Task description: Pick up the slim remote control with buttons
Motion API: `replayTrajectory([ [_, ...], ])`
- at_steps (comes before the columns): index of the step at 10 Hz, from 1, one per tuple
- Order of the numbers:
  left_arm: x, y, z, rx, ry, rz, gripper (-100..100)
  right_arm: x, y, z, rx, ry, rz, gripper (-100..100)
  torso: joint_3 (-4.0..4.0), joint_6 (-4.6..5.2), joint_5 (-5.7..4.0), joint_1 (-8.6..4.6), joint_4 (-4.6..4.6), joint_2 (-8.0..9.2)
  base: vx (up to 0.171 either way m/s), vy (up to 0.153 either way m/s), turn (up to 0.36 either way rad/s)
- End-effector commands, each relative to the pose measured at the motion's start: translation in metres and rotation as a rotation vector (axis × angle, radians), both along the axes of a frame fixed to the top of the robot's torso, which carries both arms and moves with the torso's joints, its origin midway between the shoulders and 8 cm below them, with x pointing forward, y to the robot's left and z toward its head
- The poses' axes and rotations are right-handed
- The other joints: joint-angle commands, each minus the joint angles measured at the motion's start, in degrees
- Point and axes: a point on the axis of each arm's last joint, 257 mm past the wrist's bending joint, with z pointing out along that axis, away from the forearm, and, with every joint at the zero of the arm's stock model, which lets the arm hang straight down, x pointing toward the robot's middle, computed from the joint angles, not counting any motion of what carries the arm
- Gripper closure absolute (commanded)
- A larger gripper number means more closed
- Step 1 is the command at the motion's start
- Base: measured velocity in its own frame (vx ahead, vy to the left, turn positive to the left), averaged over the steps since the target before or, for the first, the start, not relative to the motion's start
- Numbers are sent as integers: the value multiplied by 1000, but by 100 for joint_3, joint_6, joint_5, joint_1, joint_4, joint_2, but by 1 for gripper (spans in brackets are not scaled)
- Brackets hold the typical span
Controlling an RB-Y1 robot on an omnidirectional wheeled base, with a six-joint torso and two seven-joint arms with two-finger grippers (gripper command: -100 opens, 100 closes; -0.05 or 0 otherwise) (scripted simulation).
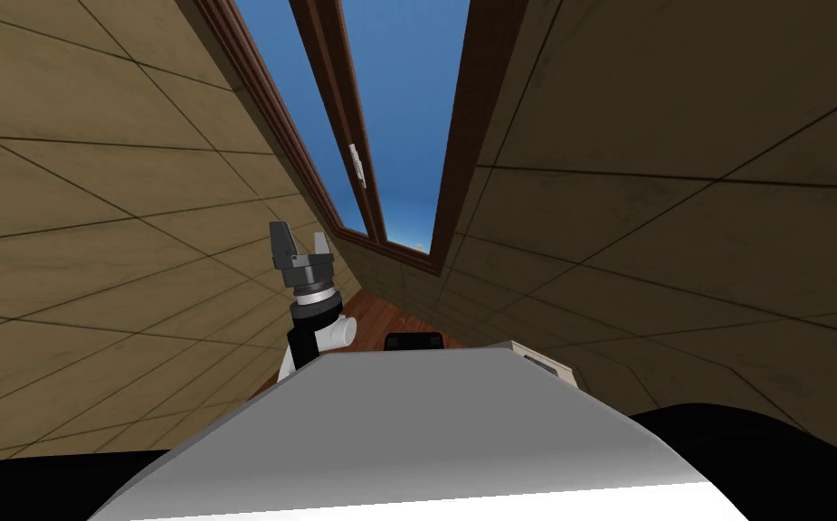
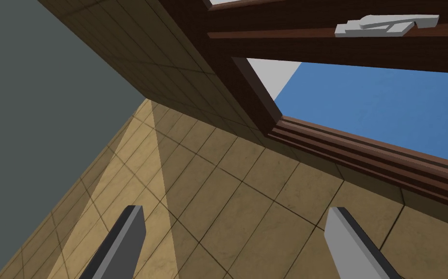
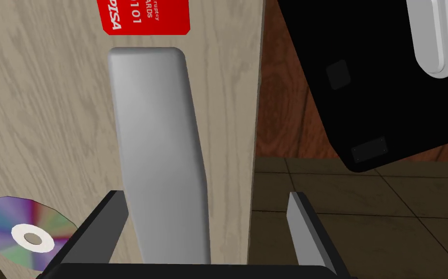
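Observation:
A slim, plain grey remote control (image 3: 157,145) lies flat on a pale wood-grain tabletop (image 3: 34,121), running lengthwise away from my right hand. No buttons show on its smooth face. My right gripper (image 3: 208,220) stands open over its near end. The remote sits between the fingers, close against one finger (image 3: 104,225) and well apart from the other. My left gripper (image 1: 299,242) is raised in front of the tiled wall by the window, its fingers (image 2: 126,237) open and holding nothing.
A red card (image 3: 145,17) with white lettering lies just past the remote's far end. A rainbow-coloured disc (image 3: 24,237) rests on the tabletop beside my right hand. The table's long edge runs close along the remote, with reddish-brown wood floor (image 3: 363,218) below.

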Motion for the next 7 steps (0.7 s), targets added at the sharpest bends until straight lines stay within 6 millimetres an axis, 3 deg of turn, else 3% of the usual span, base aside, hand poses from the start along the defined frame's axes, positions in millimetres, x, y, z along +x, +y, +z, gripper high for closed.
replayTrajectory([
  [1, 0, 0, 0, 0, 0, 0, 0, -2, 5, -5, 2, 4, -3, -100, 0, 0, 0, 0, 0, 0, -84, -177, 44],
  [2, 0, 0, 0, 0, 0, 0, 0, 6, 16, -12, 17, -8, -11, -100, 1, 0, 1, 0, 1, 1, -59, -191, 56],
  [3, 0, 0, 0, 0, 0, 0, 0, 2, 10, -9, 9, -3, -8, -100, -2, -1, -1, -3, 0, -6, -7, -60, 2],
  [4, 0, 0, 0, 0, 0, 0, 0, 2, 11, -10, 10, -3, -8, 0, -11, 1, 6, 39, -3, -22, 0, 0, 0],
  [5, 0, 0, 0, 0, 0, 0, 0, 2, 16, -17, 8, -4, -14, -100, -16, 1, 14, 64, -6, -29, 0, 0, 0],
  [7, 0, 0, 0, 0, 0, 0, 0, 2, 25, -27, 7, -4, -20, -100, -17, 1, 16, 75, -6, -30, -5, 5, 16],
])
